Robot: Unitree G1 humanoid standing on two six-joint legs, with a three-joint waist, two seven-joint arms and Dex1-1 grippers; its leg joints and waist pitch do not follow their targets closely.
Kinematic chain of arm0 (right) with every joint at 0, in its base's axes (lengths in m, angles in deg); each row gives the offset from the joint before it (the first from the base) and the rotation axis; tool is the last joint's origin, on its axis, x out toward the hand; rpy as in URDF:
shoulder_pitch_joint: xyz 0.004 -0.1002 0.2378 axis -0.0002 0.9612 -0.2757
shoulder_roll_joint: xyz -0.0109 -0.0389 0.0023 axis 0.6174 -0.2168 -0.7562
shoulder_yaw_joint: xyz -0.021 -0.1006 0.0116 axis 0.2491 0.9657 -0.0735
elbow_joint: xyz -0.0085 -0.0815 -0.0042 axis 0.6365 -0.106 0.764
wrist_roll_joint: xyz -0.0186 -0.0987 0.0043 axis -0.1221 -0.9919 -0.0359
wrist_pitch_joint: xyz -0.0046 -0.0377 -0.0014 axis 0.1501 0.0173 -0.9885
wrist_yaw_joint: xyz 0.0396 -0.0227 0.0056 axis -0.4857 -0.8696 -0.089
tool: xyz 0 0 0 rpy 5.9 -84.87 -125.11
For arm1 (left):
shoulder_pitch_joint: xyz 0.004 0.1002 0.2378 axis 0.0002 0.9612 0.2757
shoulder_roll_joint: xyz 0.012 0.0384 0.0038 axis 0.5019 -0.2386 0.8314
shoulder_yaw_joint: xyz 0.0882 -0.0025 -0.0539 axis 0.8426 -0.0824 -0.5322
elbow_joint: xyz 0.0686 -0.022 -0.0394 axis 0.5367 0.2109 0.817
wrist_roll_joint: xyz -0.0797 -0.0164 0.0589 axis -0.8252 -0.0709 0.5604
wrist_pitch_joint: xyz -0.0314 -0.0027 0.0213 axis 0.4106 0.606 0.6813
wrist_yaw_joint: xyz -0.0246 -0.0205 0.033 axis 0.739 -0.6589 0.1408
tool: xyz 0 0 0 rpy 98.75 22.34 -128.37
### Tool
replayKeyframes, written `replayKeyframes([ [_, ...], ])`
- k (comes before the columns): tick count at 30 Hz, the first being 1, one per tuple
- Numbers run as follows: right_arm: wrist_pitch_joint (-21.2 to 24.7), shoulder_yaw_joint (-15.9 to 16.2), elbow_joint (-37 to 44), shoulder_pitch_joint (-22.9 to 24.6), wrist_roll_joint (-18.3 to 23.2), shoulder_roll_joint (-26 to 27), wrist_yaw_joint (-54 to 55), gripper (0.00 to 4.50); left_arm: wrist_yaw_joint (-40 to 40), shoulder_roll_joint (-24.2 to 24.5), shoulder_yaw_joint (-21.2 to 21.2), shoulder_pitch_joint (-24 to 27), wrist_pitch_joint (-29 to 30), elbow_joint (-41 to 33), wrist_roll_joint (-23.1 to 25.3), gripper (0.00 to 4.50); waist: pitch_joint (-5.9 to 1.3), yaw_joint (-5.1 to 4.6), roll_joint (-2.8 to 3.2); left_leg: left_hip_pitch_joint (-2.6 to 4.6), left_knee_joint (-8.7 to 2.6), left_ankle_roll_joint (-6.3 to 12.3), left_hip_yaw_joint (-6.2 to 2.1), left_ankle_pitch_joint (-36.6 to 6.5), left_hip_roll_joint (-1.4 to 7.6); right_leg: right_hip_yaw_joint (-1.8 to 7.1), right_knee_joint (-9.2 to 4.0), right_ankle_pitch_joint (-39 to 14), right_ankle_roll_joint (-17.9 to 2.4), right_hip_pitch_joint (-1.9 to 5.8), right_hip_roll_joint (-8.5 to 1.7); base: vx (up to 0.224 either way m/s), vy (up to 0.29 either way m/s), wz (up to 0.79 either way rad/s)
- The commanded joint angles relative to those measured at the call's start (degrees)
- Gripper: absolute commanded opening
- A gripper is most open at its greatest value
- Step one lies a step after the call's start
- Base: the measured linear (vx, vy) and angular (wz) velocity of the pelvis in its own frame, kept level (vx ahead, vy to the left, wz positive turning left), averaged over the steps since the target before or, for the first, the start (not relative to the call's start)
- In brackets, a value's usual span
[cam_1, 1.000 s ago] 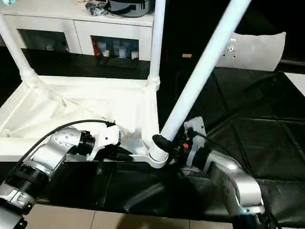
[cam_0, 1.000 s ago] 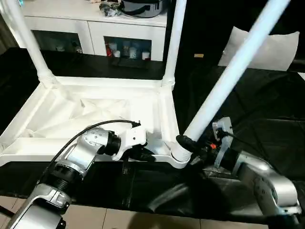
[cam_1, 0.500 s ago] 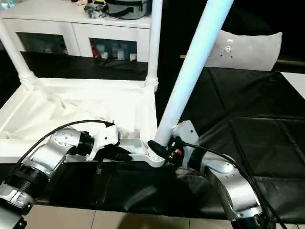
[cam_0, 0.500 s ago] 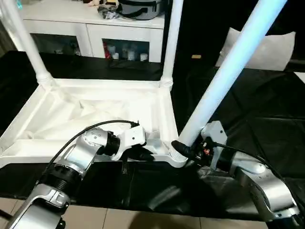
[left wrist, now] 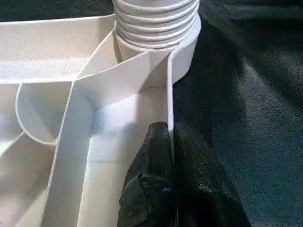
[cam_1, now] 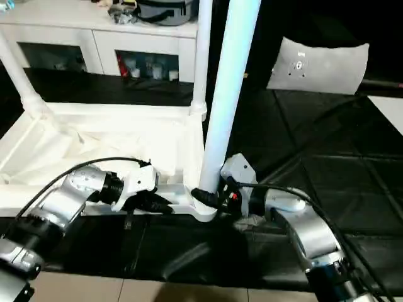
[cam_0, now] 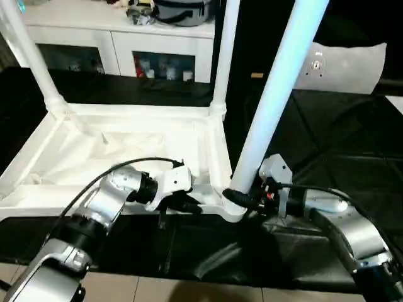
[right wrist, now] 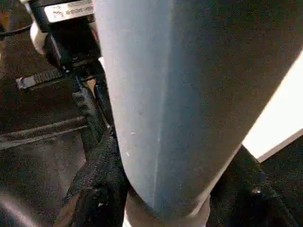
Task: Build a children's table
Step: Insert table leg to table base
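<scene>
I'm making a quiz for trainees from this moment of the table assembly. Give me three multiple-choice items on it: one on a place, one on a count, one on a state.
1. Where does the right hand grip the near leg?
A. Just above the corner socket
B. At its top end
C. Halfway up

2. How many legs stand in the tabletop's sockets?
A. One
B. Three
C. Four

3. What is the left hand doing?
A. Hanging open in the air
B. Pinching the tabletop's edge wall
C. Holding a loose leg

Key:
1 A: the right hand clasps the near leg at its base.
2 B: near leg, far right leg and far left leg stand on the tabletop.
3 B: the left hand straddles the wall.
</scene>
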Motion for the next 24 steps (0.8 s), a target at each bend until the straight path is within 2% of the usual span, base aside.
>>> replayKeyframes([
  [1,6.2,7.9,-7.2,3.6,-3.8,-0.4,-3.0,1.90,-0.4,-0.4,-0.8,-3.4,-1.2,0.6,0.5,0.00,-1.42,0.19,0.21,0.89,-4.95,-0.16,-1.73,-18.5,4.03,3.11,-5.51,-15.8,-12.1,0.71,-5.34,0.000,0.000,0.00],
  [6,6.7,8.2,-7.8,2.7,-3.6,-0.1,-4.0,1.90,-1.1,-0.2,-1.9,-7.6,-2.8,5.1,0.8,0.00,-1.23,0.23,0.11,1.15,-5.17,-0.74,-1.84,-20.5,4.10,3.14,-5.96,-18.6,-11.6,0.40,-5.52,0.000,0.000,0.00],
  [8,6.7,8.1,-8.2,2.6,-3.6,0.2,-4.0,1.90,-1.2,0.2,-2.0,-7.7,-3.1,5.5,0.8,0.00,-1.23,0.34,0.01,1.09,-5.26,-1.16,-2.01,-21.5,4.14,3.13,-6.14,-20.7,-11.1,0.38,-5.74,0.000,0.000,0.00],
  [11,6.6,8.0,-8.4,2.5,-3.6,0.4,-4.0,1.90,-1.1,0.4,-2.0,-7.7,-3.1,5.5,0.8,0.00,-1.13,0.38,0.05,1.03,-5.45,-1.40,-2.11,-21.6,4.31,3.15,-6.19,-21.0,-10.9,0.28,-5.82,0.000,0.000,0.00],
  [13,5.9,7.4,-9.5,2.2,-4.4,1.5,-2.2,1.90,-0.6,0.9,-2.5,-5.9,-1.3,2.9,-0.2,0.00,-1.17,0.37,0.11,1.00,-5.48,-1.53,-2.11,-21.8,4.30,3.19,-6.13,-20.8,-11.0,0.27,-5.84,0.000,0.000,0.00],
  [14,5.3,6.4,-11.1,1.5,-5.6,2.9,1.4,1.90,-0.9,1.3,-2.9,-4.1,0.8,0.4,-0.6,0.00,-1.20,0.31,0.68,0.70,-5.62,-1.78,-2.27,-21.5,4.26,3.19,-6.00,-20.4,-11.2,0.47,-5.97,0.000,0.000,0.00],
  [15,5.2,5.8,-11.9,1.0,-6.2,3.7,3.5,1.90,-1.4,1.5,-3.1,-3.3,2.0,-0.7,-0.6,0.00,-1.23,-0.01,0.35,0.53,-5.70,-2.01,-2.26,-21.5,4.32,3.14,-5.94,-20.1,-11.3,0.56,-5.94,0.000,0.000,0.00],
  [16,5.0,4.9,-13.0,0.4,-6.9,4.7,6.3,1.90,-2.1,1.7,-3.3,-2.2,3.6,-2.2,-0.6,0.00,-0.96,-0.31,0.39,0.39,-5.91,-2.42,-2.40,-22.8,4.12,2.96,-6.07,-22.4,-10.7,0.51,-5.81,0.000,0.000,0.00],
  [17,5.3,4.3,-13.2,0.2,-7.0,5.2,7.8,1.90,-2.7,1.7,-3.7,-1.5,5.0,-3.5,-0.8,0.00,-0.91,-0.42,0.82,0.59,-5.98,-2.94,-2.65,-24.5,3.91,2.84,-6.33,-25.9,-9.8,0.36,-5.86,0.000,0.000,0.00],
  [18,6.0,2.8,-13.7,-0.4,-7.1,6.6,11.2,1.90,-4.3,1.7,-4.6,0.1,8.5,-6.5,-1.4,0.00,-0.84,-0.94,0.57,0.49,-6.14,-3.58,-2.83,-24.9,3.96,2.81,-6.29,-27.2,-9.5,0.30,-5.90,0.000,0.000,0.00],
  [20,7.3,0.5,-13.8,-1.1,-6.6,8.5,15.6,1.89,-7.6,1.0,-6.1,2.2,14.3,-11.5,-2.1,0.00,-0.81,-1.46,0.50,0.76,-6.06,-3.78,-3.01,-26.5,3.92,2.76,-6.71,-30.3,-8.5,0.01,-5.82,0.000,0.000,0.00],
  [21,7.7,-0.9,-13.9,-1.8,-6.9,9.9,18.9,1.89,-10.3,0.0,-7.2,4.0,18.9,-15.8,-2.4,0.00,-0.89,-1.60,0.70,0.74,-6.07,-3.85,-3.05,-26.4,3.93,2.83,-6.72,-30.2,-8.3,0.00,-5.76,0.000,0.000,0.00],
  [22,7.9,-1.2,-14.0,-2.0,-6.9,10.2,19.7,1.89,-10.9,-0.3,-7.4,4.3,19.8,-16.6,-2.4,0.00,-0.98,-1.83,0.65,0.53,-6.13,-3.90,-3.05,-25.7,3.94,2.83,-6.53,-28.8,-8.6,0.13,-5.65,0.000,0.000,0.00],
  [24,8.9,-3.1,-14.7,-2.9,-6.9,12.0,23.5,1.89,-13.7,-2.0,-8.2,5.8,23.8,-20.4,-2.6,0.00,-1.31,-2.26,0.82,0.35,-6.01,-3.60,-2.73,-23.2,3.87,2.90,-6.11,-22.4,-9.9,0.11,-5.16,0.000,0.000,0.00],
])
